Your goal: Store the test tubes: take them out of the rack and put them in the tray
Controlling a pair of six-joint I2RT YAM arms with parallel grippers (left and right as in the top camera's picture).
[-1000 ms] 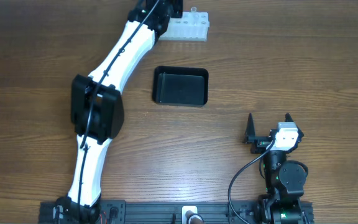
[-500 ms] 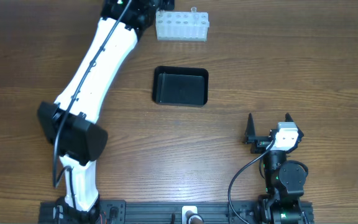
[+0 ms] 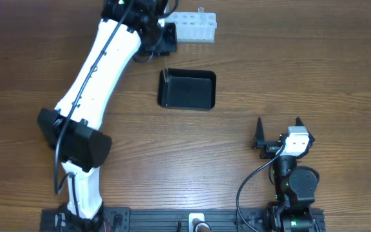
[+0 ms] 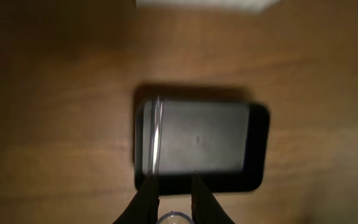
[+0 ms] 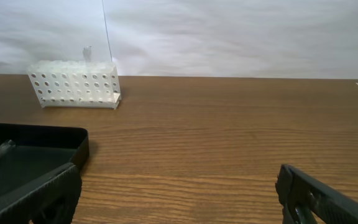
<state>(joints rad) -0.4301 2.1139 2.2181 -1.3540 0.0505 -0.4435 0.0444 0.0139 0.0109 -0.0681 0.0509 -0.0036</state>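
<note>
Jaws on the left gripper (image 4: 173, 185) are pinched narrow around a clear tube (image 4: 169, 216). You only catch its round rim poking up between the fingers, so I can't say how it sits lower down. Going by the left wrist view, that gripper hangs over the edge of the black tray (image 3: 187, 72). From the top it shows up between the tray and the left end of the white rack (image 3: 195, 31), since it's lifted.

Right gripper (image 3: 279, 126) is parked down by its own base with the jaws spread wide and nothing in them. It's well apart from the tray and rack, and points across the desk (image 3: 314, 64) toward them.

A second tube (image 3: 165, 80) is already in the tray, lying flat right along the left wall. The rest of the tray floor is bare black.

The rack stands at the far edge of the desk, just past the tray and not touching it. One last tube (image 3: 201, 11) stands upright in it near the right end, its top sticking out above the rack. The other holes look empty from the right wrist view, though it's hard to be sure.
</note>
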